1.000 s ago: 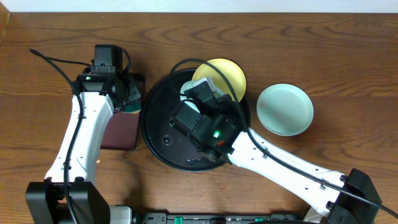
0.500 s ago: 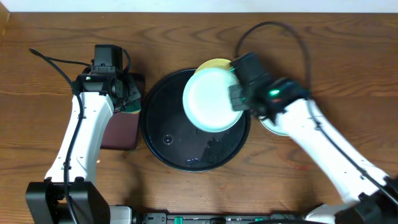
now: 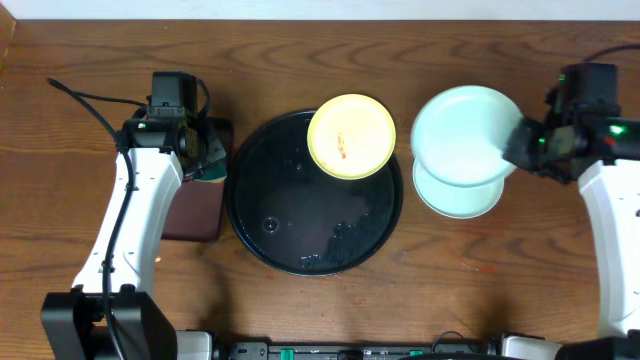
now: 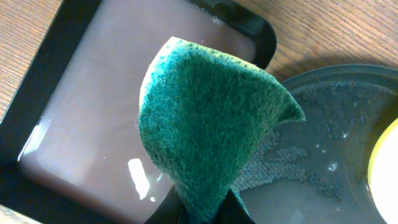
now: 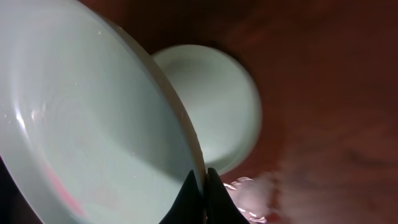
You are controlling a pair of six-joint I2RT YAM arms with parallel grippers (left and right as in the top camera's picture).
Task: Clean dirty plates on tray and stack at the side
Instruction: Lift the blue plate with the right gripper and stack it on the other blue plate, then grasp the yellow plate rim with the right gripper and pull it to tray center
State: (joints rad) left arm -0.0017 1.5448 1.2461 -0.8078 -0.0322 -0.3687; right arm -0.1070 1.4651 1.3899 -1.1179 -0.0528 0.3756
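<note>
A: Nearest, at the right gripper (image 5: 200,186)?

B: Pressed thin onto the rim of the held plate (image 5: 93,124) — pale aqua, gripped edge-on at its right side, tilted and lifted off the table (image 3: 400,60).

A: And beyond that?

B: Past it and lower, the lower plate (image 5: 211,106), also aqua, lying flat on the wood to the right of the tray (image 3: 290,220). Seen from overhead, covered over its far half by the held plate; touching or apart, cannot tell.

A: Over at the left gripper (image 4: 205,214)?

B: Clamped on the low corner of a green sponge (image 4: 205,118) — holds it upright, folded into a cone shape. Behind the sponge, the brown tray (image 4: 93,106), empty, just beside the tray's left edge.

A: Farther out?

B: Wet and glossy across the tray's floor, with droplets and a scuffed film near the left rim. At its far right, the yellow plate (image 3: 351,136), overlapping the rim and reaching past it onto the table side. Marked near the middle with a small reddish smear. Apart from both aqua plates.
</note>
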